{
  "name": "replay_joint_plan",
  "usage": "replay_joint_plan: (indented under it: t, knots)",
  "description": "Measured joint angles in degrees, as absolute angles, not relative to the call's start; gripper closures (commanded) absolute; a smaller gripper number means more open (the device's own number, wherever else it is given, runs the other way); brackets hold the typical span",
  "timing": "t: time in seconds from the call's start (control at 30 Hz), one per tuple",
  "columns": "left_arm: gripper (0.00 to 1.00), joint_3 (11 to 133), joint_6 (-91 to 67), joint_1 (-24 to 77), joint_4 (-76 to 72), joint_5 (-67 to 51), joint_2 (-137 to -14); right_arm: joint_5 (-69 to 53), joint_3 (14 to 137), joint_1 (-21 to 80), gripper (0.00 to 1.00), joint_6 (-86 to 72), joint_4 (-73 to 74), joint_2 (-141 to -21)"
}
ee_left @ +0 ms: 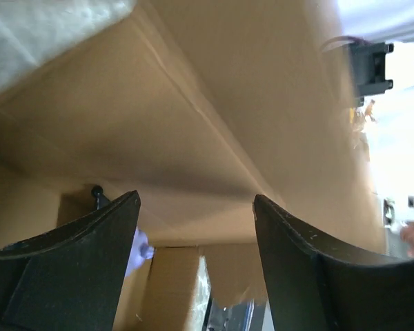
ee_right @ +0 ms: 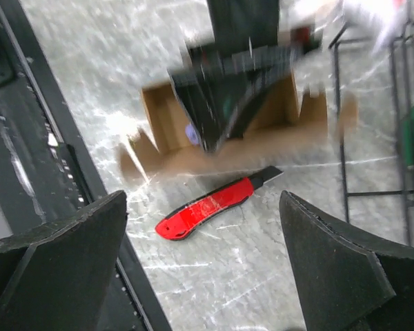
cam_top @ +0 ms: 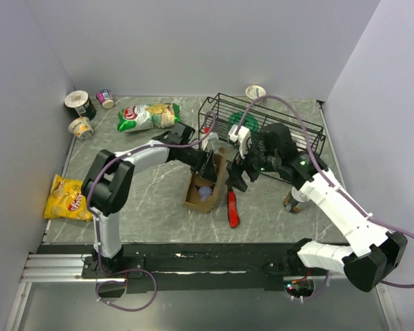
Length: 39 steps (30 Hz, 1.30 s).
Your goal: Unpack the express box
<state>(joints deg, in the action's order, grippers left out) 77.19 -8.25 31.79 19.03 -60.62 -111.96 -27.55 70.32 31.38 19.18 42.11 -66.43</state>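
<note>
The express box [cam_top: 205, 185] is a brown cardboard carton lying open in the middle of the table, flaps spread. It also shows in the right wrist view [ee_right: 221, 124], blurred. A small pale purple object [cam_top: 205, 192] lies inside it and shows in the left wrist view [ee_left: 139, 248]. My left gripper [cam_top: 208, 167] is open and reaches down into the box; the left wrist view is filled with cardboard walls [ee_left: 214, 117]. My right gripper [cam_top: 238, 178] is open and empty, hovering just right of the box above a red utility knife [ee_right: 210, 205].
The red knife [cam_top: 232, 209] lies right of the box. A black wire basket [cam_top: 262, 124] with a green item stands at the back right. A green chip bag [cam_top: 148, 116], a yellow chip bag [cam_top: 67, 198], several cups [cam_top: 83, 110] and a can [cam_top: 294, 200] lie around.
</note>
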Motion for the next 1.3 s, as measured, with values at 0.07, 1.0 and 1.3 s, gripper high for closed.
replay_joint_plan:
  t: [0.07, 1.0, 1.3]
  knots:
    - [0.26, 76.14, -8.38, 30.85, 18.35, -59.88, -110.0, -26.92, 66.63, 31.94, 0.07, 18.92, 39.24, -66.26]
    - [0.27, 70.3, -8.29, 28.47, 15.64, -56.88, -106.63, -15.92, 55.53, 43.97, 0.31, 23.79, 26.26, -69.65]
    - [0.28, 67.11, -7.84, 24.93, 15.22, -54.7, -106.54, -14.37, 49.93, 39.83, 0.33, 26.02, 28.34, -67.22]
